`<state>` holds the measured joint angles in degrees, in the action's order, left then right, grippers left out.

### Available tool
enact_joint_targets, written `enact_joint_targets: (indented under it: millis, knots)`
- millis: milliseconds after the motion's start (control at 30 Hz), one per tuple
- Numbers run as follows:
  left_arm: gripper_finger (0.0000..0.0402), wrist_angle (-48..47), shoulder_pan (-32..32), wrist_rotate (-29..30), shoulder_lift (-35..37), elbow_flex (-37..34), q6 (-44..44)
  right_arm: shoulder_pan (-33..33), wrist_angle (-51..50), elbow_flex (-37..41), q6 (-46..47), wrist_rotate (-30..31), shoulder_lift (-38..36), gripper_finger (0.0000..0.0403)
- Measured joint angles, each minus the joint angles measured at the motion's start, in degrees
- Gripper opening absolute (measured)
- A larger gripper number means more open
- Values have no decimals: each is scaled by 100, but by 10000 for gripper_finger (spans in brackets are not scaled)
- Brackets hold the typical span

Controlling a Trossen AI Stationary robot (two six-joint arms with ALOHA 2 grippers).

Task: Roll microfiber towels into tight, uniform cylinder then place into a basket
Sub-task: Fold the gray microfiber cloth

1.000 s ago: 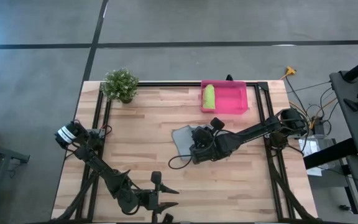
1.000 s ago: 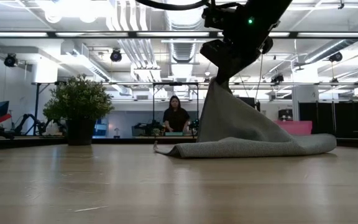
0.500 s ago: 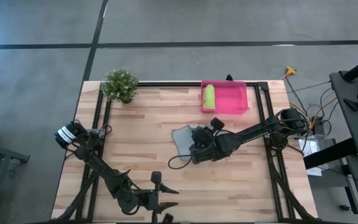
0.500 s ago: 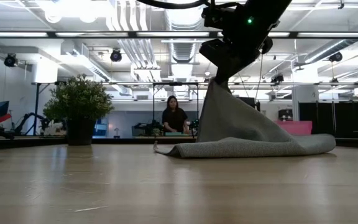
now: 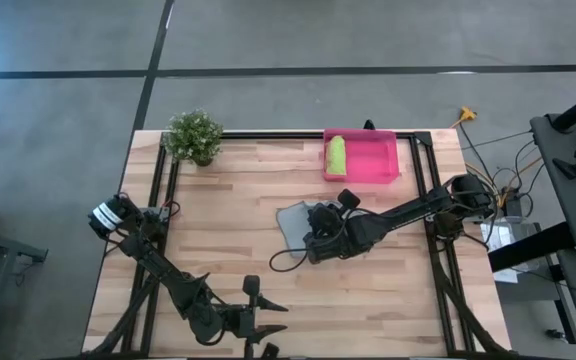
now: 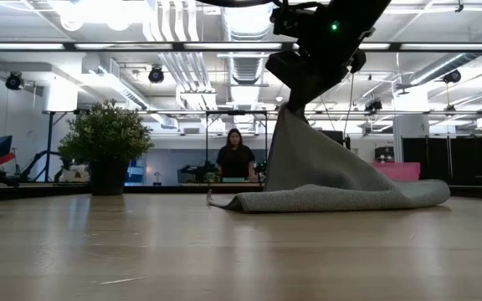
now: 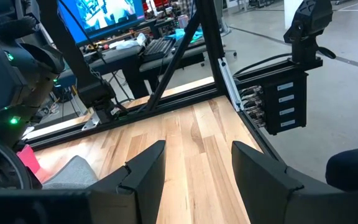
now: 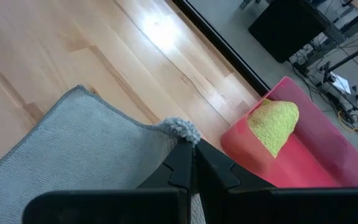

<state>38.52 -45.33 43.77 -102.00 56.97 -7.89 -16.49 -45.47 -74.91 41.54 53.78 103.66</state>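
The grey towel (image 5: 290, 220) lies mid-table, one corner raised into a peak (image 6: 291, 117) and the rest sloping down to a folded edge (image 6: 333, 199) on the wood. My right gripper (image 6: 294, 102) is shut on that raised corner. The lime green towel (image 5: 336, 153), rolled up, lies in the pink basket (image 5: 373, 160) at the far edge; the right wrist view shows the green roll (image 8: 272, 124) in the basket (image 8: 319, 165) too. My left gripper (image 5: 273, 317) waits open near the front edge, its fingers (image 7: 148, 171) holding nothing. My right gripper pinches the grey towel's corner (image 8: 180, 132) between its two shut fingers, and a tuft of cloth sticks out past the tips. The fingers slant down from the table's right side. The corner is lifted, the cloth below slopes taut, and the towel's far part (image 6: 392, 194) rests on the table.
A small potted plant (image 5: 194, 136) stands at the far left corner. Black frame rails (image 5: 428, 190) run along the table's sides. Bare wood (image 5: 218, 230) lies left of the grey towel. A person (image 6: 235, 157) stands far off in the room.
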Motion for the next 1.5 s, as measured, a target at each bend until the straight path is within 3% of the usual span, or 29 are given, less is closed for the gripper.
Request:
enact_joint_targets:
  millis: [1500]
  knots:
    - [168, 9, -2, 0, 0, 3, 8, 0, 233, 0, 165, -2, 0, 9]
